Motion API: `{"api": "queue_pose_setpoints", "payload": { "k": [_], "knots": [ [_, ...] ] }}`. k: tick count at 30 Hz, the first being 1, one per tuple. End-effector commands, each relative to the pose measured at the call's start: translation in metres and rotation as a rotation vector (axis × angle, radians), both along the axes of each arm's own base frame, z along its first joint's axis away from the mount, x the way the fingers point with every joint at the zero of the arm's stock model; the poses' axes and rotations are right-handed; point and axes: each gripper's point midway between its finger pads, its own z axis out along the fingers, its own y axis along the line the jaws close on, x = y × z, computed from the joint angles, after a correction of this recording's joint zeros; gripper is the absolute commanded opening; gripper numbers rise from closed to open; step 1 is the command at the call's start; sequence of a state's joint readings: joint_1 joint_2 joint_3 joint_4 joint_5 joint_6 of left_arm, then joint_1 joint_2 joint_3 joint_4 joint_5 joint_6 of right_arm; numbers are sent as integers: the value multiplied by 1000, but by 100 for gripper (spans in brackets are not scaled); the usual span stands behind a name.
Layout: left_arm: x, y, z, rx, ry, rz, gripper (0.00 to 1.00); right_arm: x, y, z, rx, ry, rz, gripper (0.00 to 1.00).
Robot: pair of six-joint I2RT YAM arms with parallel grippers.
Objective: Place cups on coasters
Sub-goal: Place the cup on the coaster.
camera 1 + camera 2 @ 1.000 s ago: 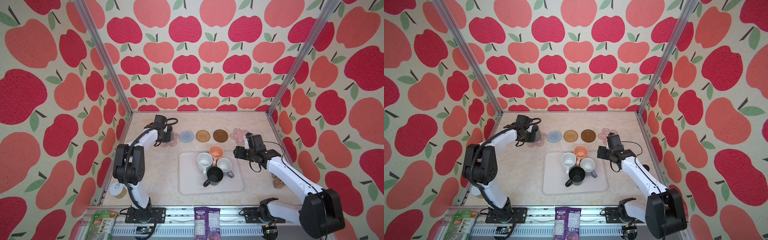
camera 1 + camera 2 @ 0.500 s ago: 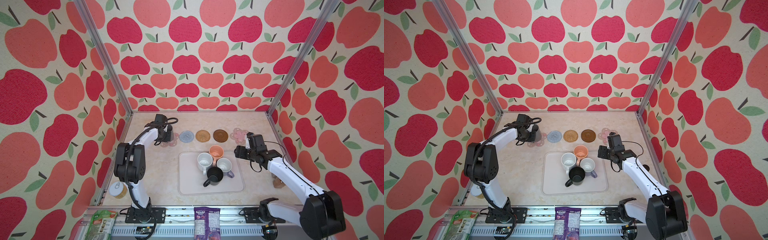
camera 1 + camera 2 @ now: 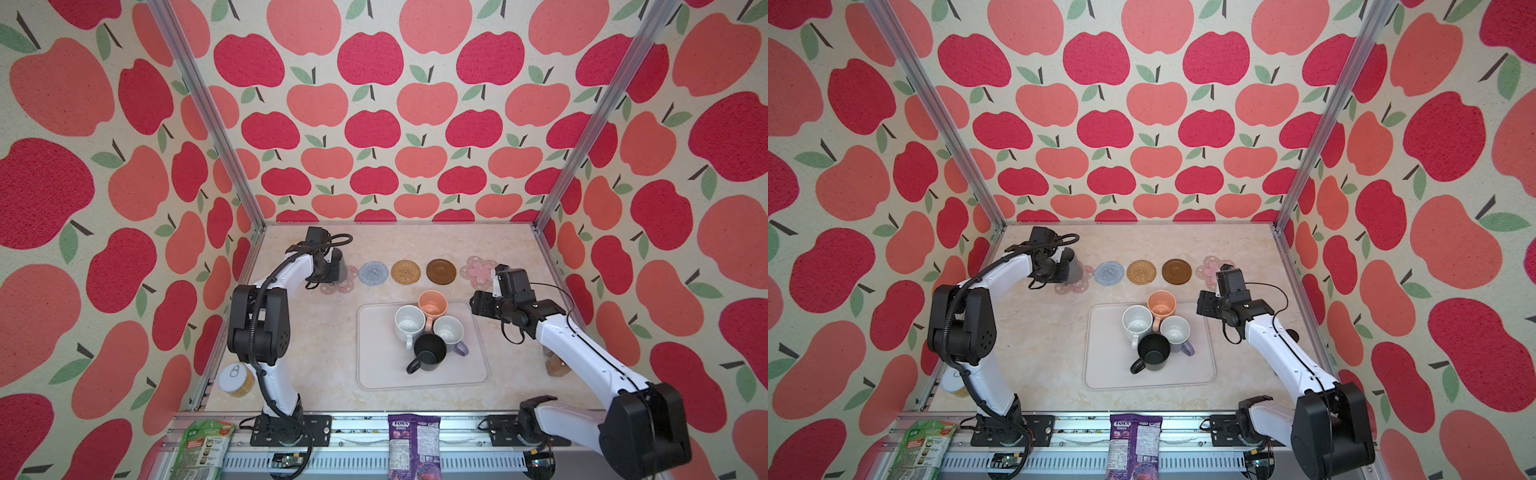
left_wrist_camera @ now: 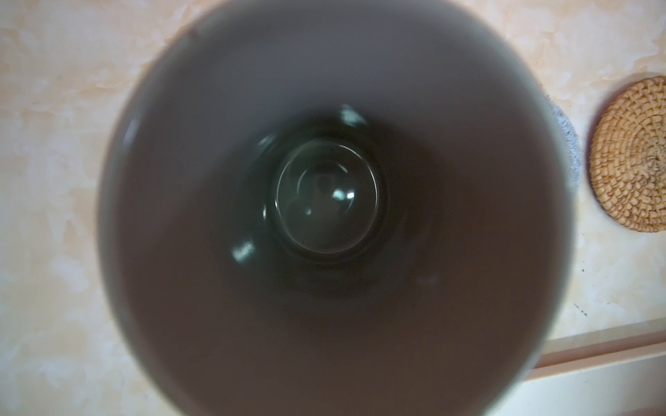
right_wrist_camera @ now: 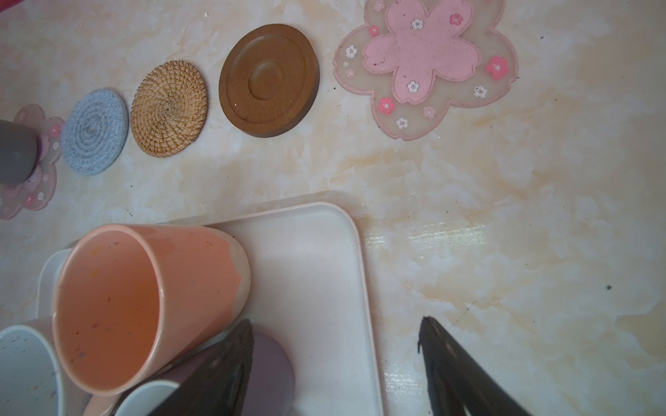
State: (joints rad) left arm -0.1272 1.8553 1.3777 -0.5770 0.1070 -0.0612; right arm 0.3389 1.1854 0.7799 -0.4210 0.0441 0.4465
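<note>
The grey cup (image 3: 340, 261) sits upright over the left pink flower coaster (image 3: 344, 286), its base on the coaster or just above it. My left gripper (image 3: 329, 270) is shut on it, and the cup's dark inside (image 4: 324, 288) fills the left wrist view. In a row to the right lie the grey-blue coaster (image 3: 374, 273), rattan coaster (image 3: 407, 272), brown coaster (image 3: 441, 271) and second pink flower coaster (image 3: 480, 270), all bare. The white cup (image 3: 409, 322), peach cup (image 3: 432, 303), lavender cup (image 3: 449, 328) and black cup (image 3: 430, 351) cluster on the pale tray (image 3: 382, 370). My right gripper (image 5: 335, 324) hangs open over the tray's far right corner, holding nothing.
A tin can (image 3: 237, 380) stands at the front left corner. Snack packets (image 3: 413, 444) lie on the front rail. A small brown object (image 3: 555, 365) sits by the right wall under my right arm. Apple-patterned walls enclose three sides.
</note>
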Motion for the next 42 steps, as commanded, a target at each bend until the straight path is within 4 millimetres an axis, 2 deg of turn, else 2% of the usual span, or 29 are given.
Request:
{"api": "queue_pose_setpoints", "payload": {
  "k": [1, 12, 13, 17, 20, 24, 35, 42],
  "knots": [
    [3, 25, -10, 58, 28, 66, 0, 0, -4, 7, -12, -9, -6, 76],
    [3, 8, -6, 11, 33, 40, 11, -3, -6, 13, -11, -19, -11, 76],
    [2, 6, -6, 11, 35, 38, 13, -3, -7, 13, -12, -19, -12, 76],
    [0, -4, -8, -13, 43, 34, 32, -5, -9, 15, -15, -23, -15, 76],
    [-2, -9, -8, -12, 42, 32, 38, -6, -9, 13, -12, -22, -18, 76],
    [-4, -11, -5, -27, 30, 38, 38, -9, -8, 11, -9, -13, -13, 76],
    [-7, -24, 30, -100, -34, 49, 40, -20, -11, 8, -20, 19, 0, 76],
    [-10, -31, 40, -135, -48, 50, 40, -32, -11, 5, -13, 48, 14, 76]
  ]
}}
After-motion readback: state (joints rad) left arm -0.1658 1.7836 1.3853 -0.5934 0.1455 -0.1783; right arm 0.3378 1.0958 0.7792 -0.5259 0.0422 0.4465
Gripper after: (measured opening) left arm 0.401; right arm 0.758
